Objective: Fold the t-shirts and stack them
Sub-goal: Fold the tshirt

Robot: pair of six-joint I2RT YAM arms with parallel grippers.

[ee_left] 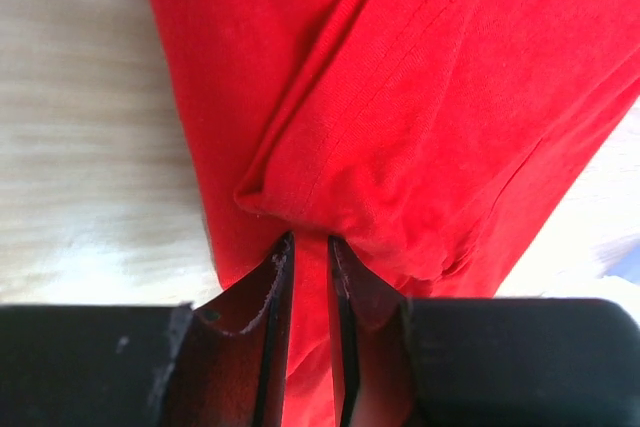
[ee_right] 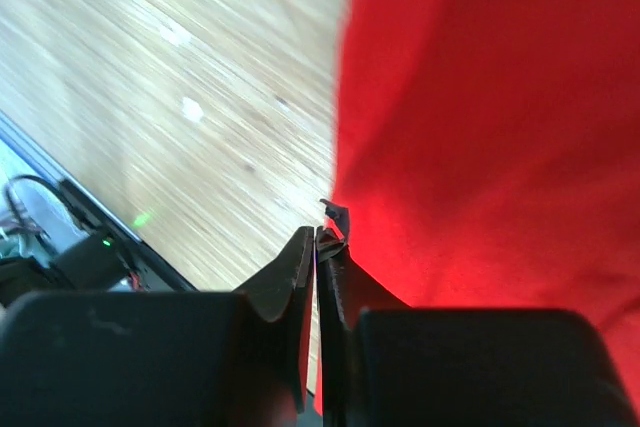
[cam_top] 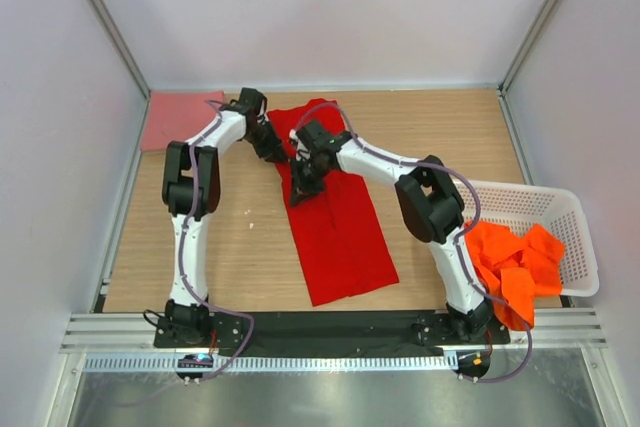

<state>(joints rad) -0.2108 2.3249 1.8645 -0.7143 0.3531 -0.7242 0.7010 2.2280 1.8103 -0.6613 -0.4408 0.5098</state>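
Observation:
The bright red t-shirt [cam_top: 340, 232] lies on the wooden table as a long strip folded lengthwise, running from the back middle toward the front. My left gripper [cam_top: 278, 154] sits at its left edge near the far end and is shut on a fold of the red cloth [ee_left: 400, 127]; the wrist view shows the gripper [ee_left: 310, 239] with red cloth between its jaws. My right gripper [cam_top: 298, 192] is just in front of it on the same edge, its jaws pressed together [ee_right: 317, 232] on the shirt's thin edge [ee_right: 480, 127]. A salmon pink t-shirt [cam_top: 175, 119] lies flat at the back left. Orange t-shirts [cam_top: 515, 262] fill the basket.
A white lattice basket [cam_top: 560, 209] stands at the right edge of the table, orange cloth spilling over its near rim. Bare wood [cam_top: 240, 237] lies left of the red shirt. Grey walls enclose the table on three sides.

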